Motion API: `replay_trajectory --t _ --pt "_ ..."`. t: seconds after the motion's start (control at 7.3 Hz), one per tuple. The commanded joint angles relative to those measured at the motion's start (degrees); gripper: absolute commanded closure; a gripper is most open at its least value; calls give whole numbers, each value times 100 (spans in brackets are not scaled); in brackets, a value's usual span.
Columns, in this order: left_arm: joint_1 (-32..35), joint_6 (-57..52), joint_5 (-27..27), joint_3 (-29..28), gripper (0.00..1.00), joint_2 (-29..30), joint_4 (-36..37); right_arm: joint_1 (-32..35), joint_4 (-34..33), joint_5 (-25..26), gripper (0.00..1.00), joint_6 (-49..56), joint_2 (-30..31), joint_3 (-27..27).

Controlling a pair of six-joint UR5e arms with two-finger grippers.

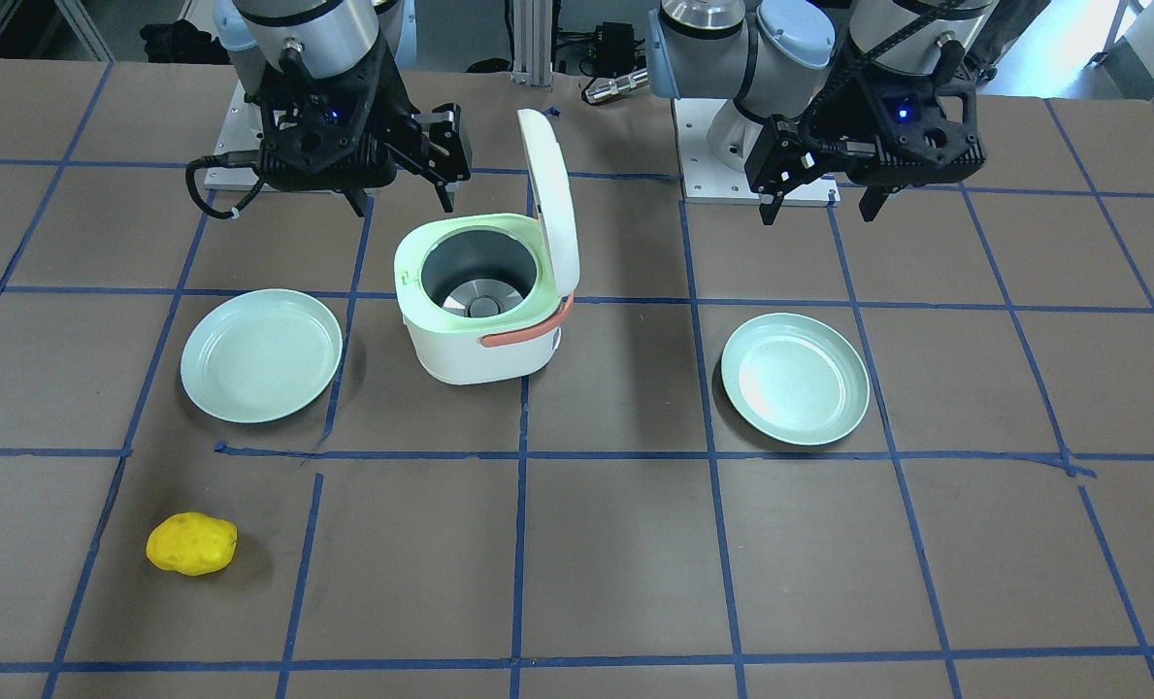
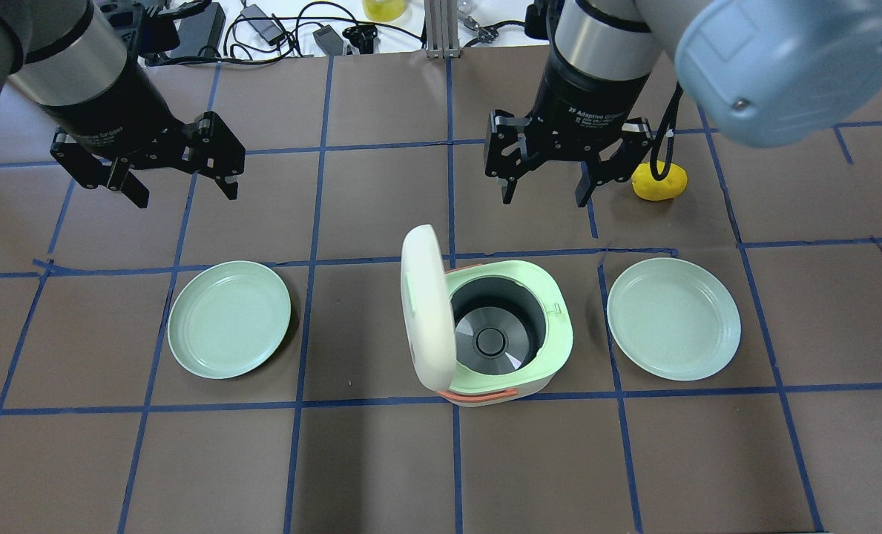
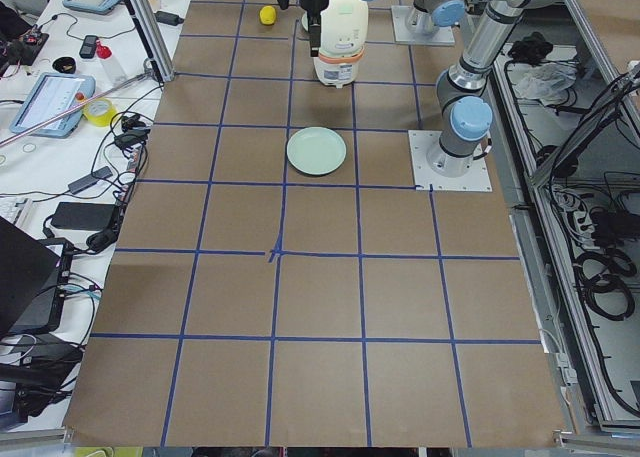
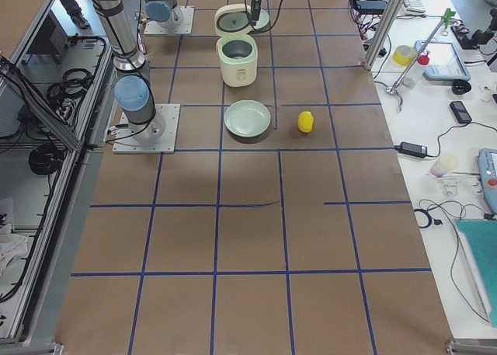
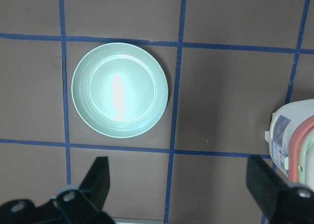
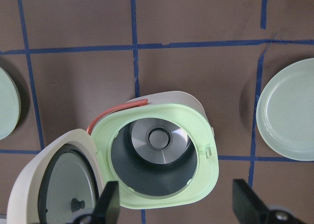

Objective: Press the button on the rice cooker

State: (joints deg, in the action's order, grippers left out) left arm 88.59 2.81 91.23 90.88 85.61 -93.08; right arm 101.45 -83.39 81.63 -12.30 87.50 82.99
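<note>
Seen from overhead, two arms are reaching in over the brown counter [image 2: 381, 460], which is carrying a grid of blue tape lines [image 2: 303, 404]. At the far left the left gripper [image 2: 187, 194] is hanging above the counter with its two fingers [image 2: 227, 178] spread wide and nothing between them. It is sitting beyond the first of two pale green plates [image 2: 229, 319], well apart from it, and the left wrist camera is showing that plate lying bare below. Next comes the one rice cooker [image 2: 552, 348], near the middle of the counter between the two plates and touching neither. Its white lid [image 2: 424, 311] is standing open, tipped up on the cooker's left side. The grey inside of the pot [image 2: 492, 341] is showing, ringed by a light green rim. One salmon-pink handle [image 2: 485, 393] is lying along the edge nearest the robot. The button itself is too small to pick out for certain. Beyond the cooker and a little to its right, the right gripper [image 2: 544, 196] is hovering clear of it. Its two fingers [image 2: 506, 185] are likewise spread apart and pinching nothing, and the right wrist camera is looking straight down into the open pot. Further right the second plate [image 2: 673, 319] is lying flat and bare. Beyond it a single yellow lump [image 2: 659, 182] is resting on the counter, just beside the right gripper's cable.
</note>
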Motion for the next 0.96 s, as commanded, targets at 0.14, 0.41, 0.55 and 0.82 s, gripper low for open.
replay_trajectory --t 0.14,0.41,0.55,0.82 --pt "0 0 0 0 0 0 0 -474 60 55 0 60 -5 -363" --pt "0 0 0 0 0 0 0 -897 34 177 0 444 -5 -372" --pt "0 0 0 0 0 9 0 -1090 25 500 0 969 -5 -372" --pt "0 0 0 0 0 0 0 -1503 -219 556 0 1456 -13 -276"
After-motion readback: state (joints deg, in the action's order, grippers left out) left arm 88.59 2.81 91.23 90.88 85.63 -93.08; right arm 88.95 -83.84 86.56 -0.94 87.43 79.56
